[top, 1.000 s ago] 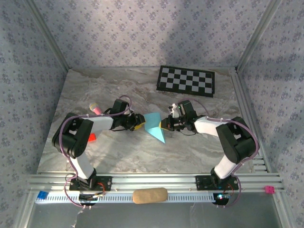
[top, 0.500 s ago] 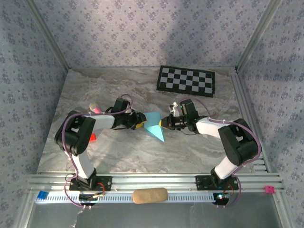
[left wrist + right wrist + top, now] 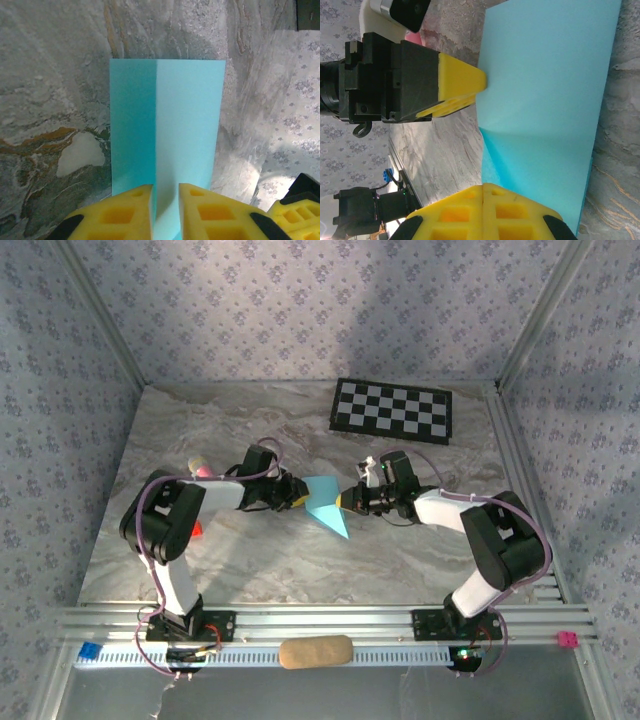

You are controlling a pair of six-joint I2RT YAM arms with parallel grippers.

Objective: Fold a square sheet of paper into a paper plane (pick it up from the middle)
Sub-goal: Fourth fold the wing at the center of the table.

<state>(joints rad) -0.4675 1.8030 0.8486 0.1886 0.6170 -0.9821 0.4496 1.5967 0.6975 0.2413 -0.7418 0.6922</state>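
Both arms reach low over the grey marbled table (image 3: 250,560), wrists facing each other. The left gripper (image 3: 299,500) is closing on the creased light blue square sheet of paper (image 3: 326,506), mid-table, at its 9 o'clock edge. The right gripper (image 3: 345,502) clamps the 3 o'clock edge.

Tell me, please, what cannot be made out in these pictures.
Left wrist view: the square sheet of paper has its near edge hidden behind the left gripper and cut off below; whether it is pinched is unclear.
Right wrist view: the shut right gripper covers the paper's near end.
Top view: a pink object behind the left arm is too small to identify.
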